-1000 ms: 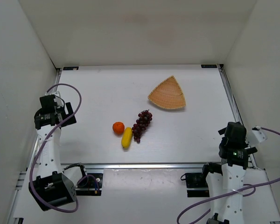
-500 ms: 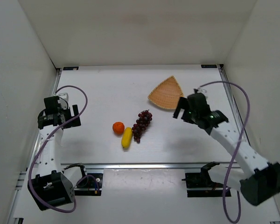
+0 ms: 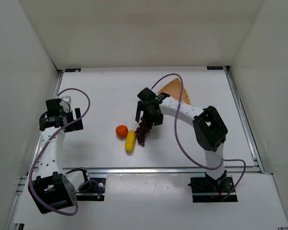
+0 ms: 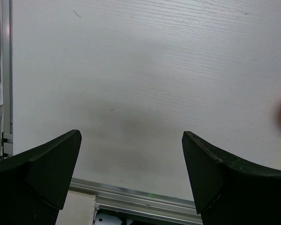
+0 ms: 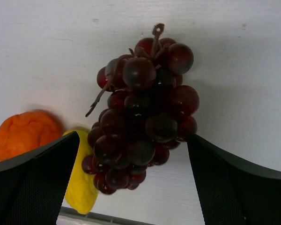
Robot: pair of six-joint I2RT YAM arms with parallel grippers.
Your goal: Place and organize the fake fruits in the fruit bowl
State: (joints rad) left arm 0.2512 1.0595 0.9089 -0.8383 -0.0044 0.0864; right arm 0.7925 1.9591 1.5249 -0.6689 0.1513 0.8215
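- While your right gripper (image 5: 133,138) hangs wide open, the grapes (image 5: 140,108) lie right between its fingers.
- Lemon (image 5: 82,183) and orange (image 5: 23,133) sit just off its left finger.
- Basket (image 3: 172,88): behind that wrist, partly hidden.
- Your left gripper (image 4: 131,136) gapes too, holding nothing, with bare table (image 4: 145,70) under it, well apart from the fruit.

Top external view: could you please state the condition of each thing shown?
Dark purple grape bunch: on table, between right gripper's fingers.
Round orange plastic fruit: on table.
Yellow lemon-like fruit: on table, beside grapes.
Tan woven wicker basket: no fruit visible inside.
Left gripper: open, empty.
Right gripper: open, over grapes.
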